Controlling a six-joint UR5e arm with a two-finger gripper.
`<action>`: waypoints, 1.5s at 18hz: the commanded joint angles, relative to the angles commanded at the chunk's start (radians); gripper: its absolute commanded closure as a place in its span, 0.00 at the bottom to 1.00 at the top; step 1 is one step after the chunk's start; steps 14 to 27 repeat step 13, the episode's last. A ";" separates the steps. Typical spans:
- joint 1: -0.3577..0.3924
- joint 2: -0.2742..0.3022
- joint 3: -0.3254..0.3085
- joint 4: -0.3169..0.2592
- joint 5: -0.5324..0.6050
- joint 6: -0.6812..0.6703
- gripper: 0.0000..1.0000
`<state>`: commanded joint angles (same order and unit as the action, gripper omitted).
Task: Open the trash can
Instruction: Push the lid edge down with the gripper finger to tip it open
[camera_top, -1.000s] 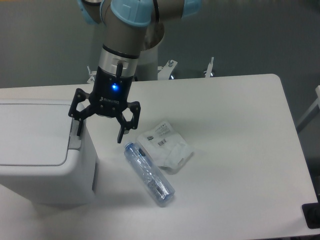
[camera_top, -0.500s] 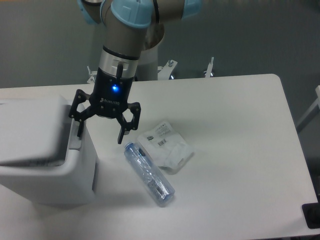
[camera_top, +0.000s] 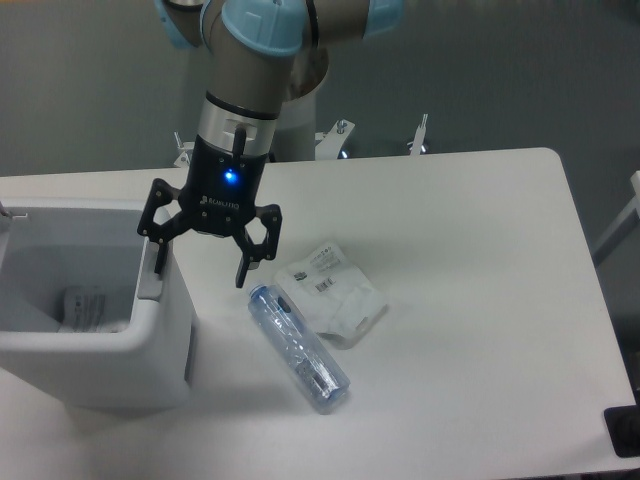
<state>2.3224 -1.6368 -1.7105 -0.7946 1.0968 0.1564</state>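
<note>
The trash can (camera_top: 150, 350) is a large boxy white bin at the table's left edge. Its top stands open and I see into it; some white stuff (camera_top: 85, 305) lies inside. The lid is out of view, apart from a small piece at the far left edge. A grey strip (camera_top: 150, 280) runs along its right rim. My gripper (camera_top: 200, 270) hangs open over the bin's right rim, one finger (camera_top: 158, 255) at the grey strip, the other over the table. It holds nothing.
A clear plastic bottle (camera_top: 298, 347) lies on its side on the white table (camera_top: 480, 300), just right of the bin. A crumpled white wrapper (camera_top: 332, 290) lies beside it. The robot's base and metal clamps (camera_top: 340, 135) stand at the table's far edge.
The bin's lid was flat and shut, then swung up, and now it is open with the inside showing. My gripper has stayed in place.
</note>
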 joint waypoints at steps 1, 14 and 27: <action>0.003 0.000 0.011 0.000 0.002 0.005 0.00; 0.186 0.017 0.032 -0.002 0.146 0.196 0.00; 0.186 0.017 0.032 -0.002 0.146 0.196 0.00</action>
